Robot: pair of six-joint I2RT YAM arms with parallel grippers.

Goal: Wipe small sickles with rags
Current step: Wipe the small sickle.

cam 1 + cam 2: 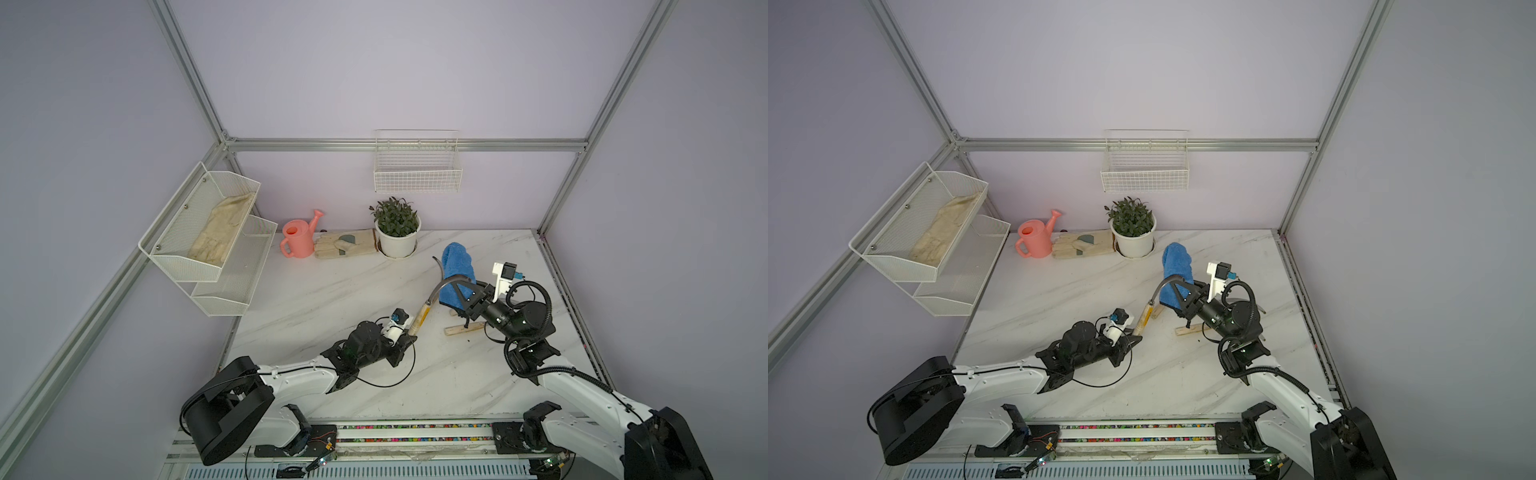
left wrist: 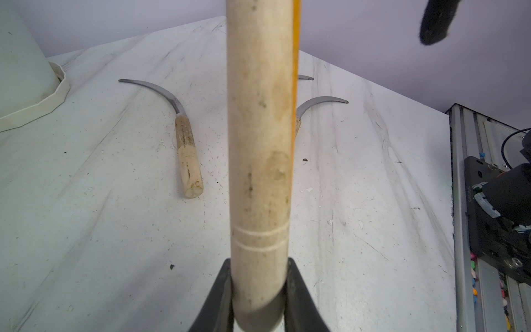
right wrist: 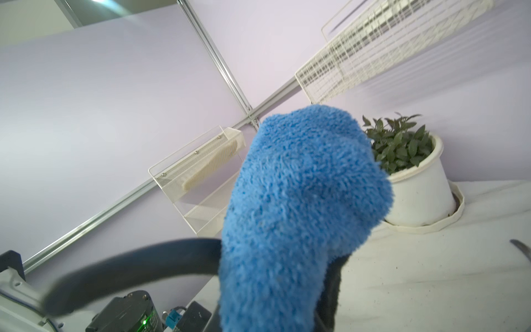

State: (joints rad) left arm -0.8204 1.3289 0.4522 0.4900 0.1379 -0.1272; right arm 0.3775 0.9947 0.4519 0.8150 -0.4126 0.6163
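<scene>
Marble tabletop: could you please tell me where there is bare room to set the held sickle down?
Bare: the wide stretch between the glove and the left arm, and the front strip between both arms. Crowded: under the right arm, where other sickles lie, and the back edge by the pot.

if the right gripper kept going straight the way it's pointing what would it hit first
Most likely the curved blade of the raised sickle, crossing just ahead of the right gripper against its blue cloth. Beyond that the white plant pot lies roughly in line, though depth is unclear.
</scene>
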